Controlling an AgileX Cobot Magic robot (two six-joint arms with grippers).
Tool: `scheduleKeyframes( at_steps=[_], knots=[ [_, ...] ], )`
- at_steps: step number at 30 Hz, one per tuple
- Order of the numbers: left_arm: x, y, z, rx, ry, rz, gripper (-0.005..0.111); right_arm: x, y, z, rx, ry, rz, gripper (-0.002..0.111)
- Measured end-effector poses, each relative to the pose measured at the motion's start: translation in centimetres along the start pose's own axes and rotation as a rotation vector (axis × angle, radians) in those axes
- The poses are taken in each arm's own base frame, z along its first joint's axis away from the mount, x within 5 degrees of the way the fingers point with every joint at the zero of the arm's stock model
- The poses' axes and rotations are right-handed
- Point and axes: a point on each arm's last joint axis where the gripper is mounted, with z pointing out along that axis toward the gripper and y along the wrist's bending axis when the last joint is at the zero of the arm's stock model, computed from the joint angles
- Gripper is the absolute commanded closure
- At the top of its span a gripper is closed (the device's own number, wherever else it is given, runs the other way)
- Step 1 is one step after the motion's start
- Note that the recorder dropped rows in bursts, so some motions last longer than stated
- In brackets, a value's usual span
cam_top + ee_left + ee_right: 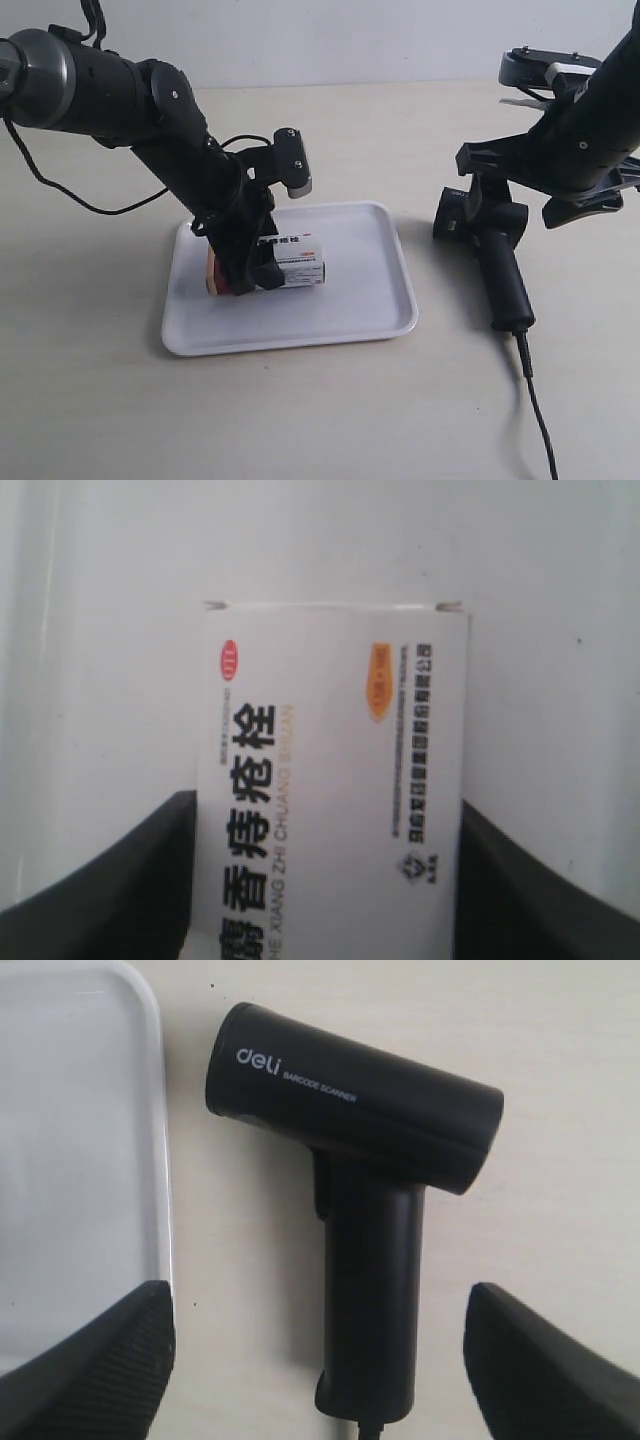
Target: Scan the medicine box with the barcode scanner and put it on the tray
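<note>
The medicine box [296,262], white with dark print, is held flat over the left half of the white tray [365,290]. My left gripper [250,268] is shut on it. In the left wrist view both black fingers [120,890] press the sides of the medicine box [330,770], with the tray [560,630] white behind it. Whether the box touches the tray I cannot tell. The black barcode scanner [497,262] lies flat on the table right of the tray. My right gripper [525,195] hovers open above it. In the right wrist view the gripper [320,1300] straddles the handle of the scanner [370,1150] without contact.
The scanner's thin black cable [537,400] runs toward the table's front edge. The tray's rim [155,1110] lies close beside the scanner head. A cable [90,205] from the arm at the exterior view's left droops over the beige table [320,420].
</note>
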Motion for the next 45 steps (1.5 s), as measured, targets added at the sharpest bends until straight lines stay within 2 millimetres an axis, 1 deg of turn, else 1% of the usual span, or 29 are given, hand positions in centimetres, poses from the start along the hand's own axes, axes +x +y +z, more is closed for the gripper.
scheduleKeyframes(
  at_steps=[2,4,6,7,9,13,15,18,19,20,21,22,23,24,25,26,27,28,29,30,32,34,35,39,41,42,44,45],
  knots=[
    [0.0,0.0,0.0,0.004,0.001,0.006,0.063,0.0,0.0,0.0,0.0,0.002,0.0,0.033],
    [0.0,0.0,0.0,0.004,0.0,0.007,0.037,0.0,0.0,0.0,0.0,0.002,0.0,0.033],
    [0.0,0.0,0.0,0.005,-0.001,0.006,0.018,0.0,0.0,0.0,0.0,0.002,0.0,0.033],
    [0.0,0.0,0.1,0.006,-0.003,0.002,0.013,0.0,0.0,0.0,0.0,0.002,0.0,0.033],
    [-0.1,0.0,0.1,-0.003,-0.012,-0.019,0.011,0.0,0.0,0.0,0.0,0.002,0.0,0.033],
    [-0.2,0.2,0.0,-0.019,-0.022,-0.049,0.014,0.0,0.0,0.0,0.0,0.002,0.0,0.033],
    [-0.4,0.2,-0.4,-0.028,-0.03,-0.053,0.017,0.0,0.0,0.0,0.0,0.002,0.0,0.033],
    [-0.9,0.2,-1.7,-0.052,-0.052,-0.043,0.03,0.0,0.0,0.0,0.0,0.002,0.0,0.033],
    [-1.2,0.2,-2.5,-0.067,-0.065,-0.037,0.042,0.0,0.0,0.0,0.0,0.002,0.0,0.033],
    [-1.7,0.0,-4.3,-0.097,-0.083,-0.014,0.048,0.0,0.0,0.0,0.0,0.004,0.0,0.033],
    [-1.9,-0.1,-5.1,-0.11,-0.09,-0.002,0.064,0.1,0.0,0.0,0.001,0.006,0.0,0.036],
    [-2.5,-0.4,-7.3,-0.147,-0.108,0.029,0.071,0.1,0.0,0.0,0.001,0.008,0.0,0.039],
    [-2.7,-0.6,-8.2,-0.164,-0.117,0.041,0.089,0.1,0.0,0.0,0.001,0.008,0.0,0.049],
    [-3.1,-1.0,-10.3,-0.204,-0.143,0.063,0.098,0.1,0.0,0.0,0.001,0.008,0.002,0.054],
    [-3.3,-1.2,-11.1,-0.217,-0.152,0.072,0.106,0.1,0.0,0.0,0.001,0.008,0.002,0.062],
    [-3.6,-1.7,-13.0,-0.244,-0.174,0.09,0.107,0.1,0.0,0.0,0.001,0.012,0.002,0.07],
    [-3.7,-2.1,-13.9,-0.254,-0.178,0.102,0.107,0.1,0.0,0.0,0.002,0.016,0.002,0.079],
    [-3.7,-2.4,-14.7,-0.259,-0.184,0.104,0.107,0.2,0.0,0.0,0.002,0.021,0.002,0.091],
    [-3.7,-2.8,-15.4,-0.255,-0.189,0.096,0.107,0.3,0.0,0.0,0.004,0.031,-0.003,0.101],
    [-3.8,-3.1,-15.8,-0.248,-0.193,0.082,0.107,0.3,0.0,-0.1,0.003,0.035,-0.017,0.108],
    [-3.7,-3.7,-16.7,-0.228,-0.197,0.047,0.107,0.5,0.0,-0.7,0.0,0.034,-0.045,0.108],
    [-3.8,-4.2,-17.7,-0.226,-0.218,-0.036,0.107,0.7,0.2,-2.2,-0.01,-0.009,-0.061,0.108],
    [-3.8,-4.5,-18.5,-0.234,-0.239,-0.088,0.107,0.8,0.3,-3.6,-0.019,-0.053,-0.072,0.108],
    [-4.0,-5.5,-20.8,-0.266,-0.296,-0.164,0.107,2.0,0.7,-8.5,-0.055,-0.224,-0.092,0.108],
    [-3.9,-6.3,-22.4,-0.29,-0.335,-0.191,0.107,3.3,0.7,-11.2,-0.082,-0.354,-0.099,0.108],
    [-3.8,-6.7,-23.0,-0.303,-0.352,-0.204,0.107,4.0,0.6,-12.3,-0.093,-0.414,-0.101,0.108],
    [-3.4,-7.8,-24.3,-0.337,-0.409,-0.242,0.107,6.0,0.3,-14.5,-0.116,-0.544,-0.109,0.108],
    [-3.1,-8.5,-25.0,-0.356,-0.442,-0.258,0.107,7.0,0.1,-15.1,-0.126,-0.585,-0.11,0.108]
  ],
)
